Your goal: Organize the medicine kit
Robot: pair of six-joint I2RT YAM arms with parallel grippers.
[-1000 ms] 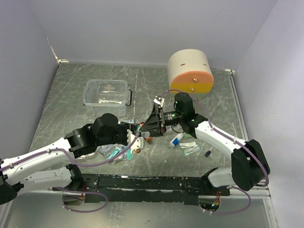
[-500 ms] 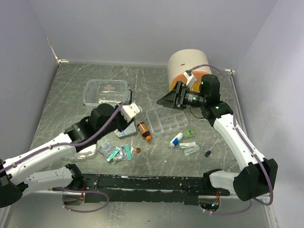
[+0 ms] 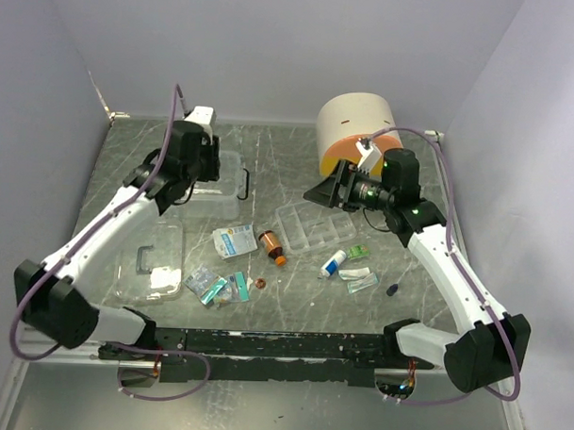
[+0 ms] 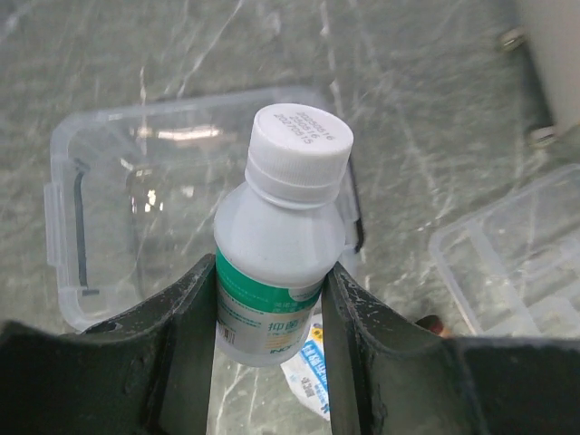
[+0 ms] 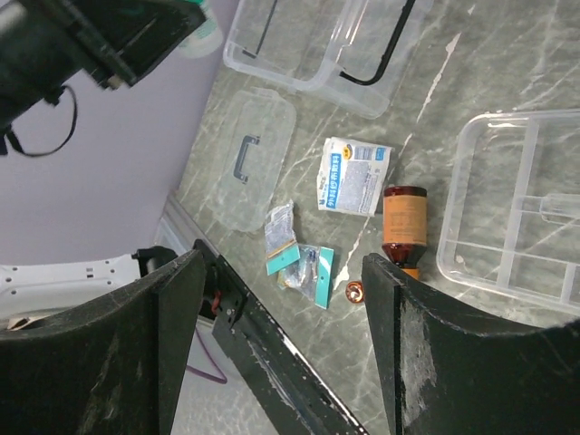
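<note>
The medicine kit's clear box with a black handle stands at the back left, without its lid. My left gripper hovers over it, shut on a white bottle with a green label and a white cap; the box lies below the bottle. The clear lid lies flat nearer the front left. A clear divided tray rests mid-table. My right gripper hangs open above the tray's far end with nothing between its fingers.
Loose on the table are an amber bottle, a white-and-blue sachet, teal packets, a small copper ring, a white bottle with a blue band and a green packet. A beige cabinet with an orange-and-yellow front stands at the back right.
My left arm has swung from the table's middle up to the back left, carrying the white bottle over the box. The right arm drew back towards the cabinet, then held.
</note>
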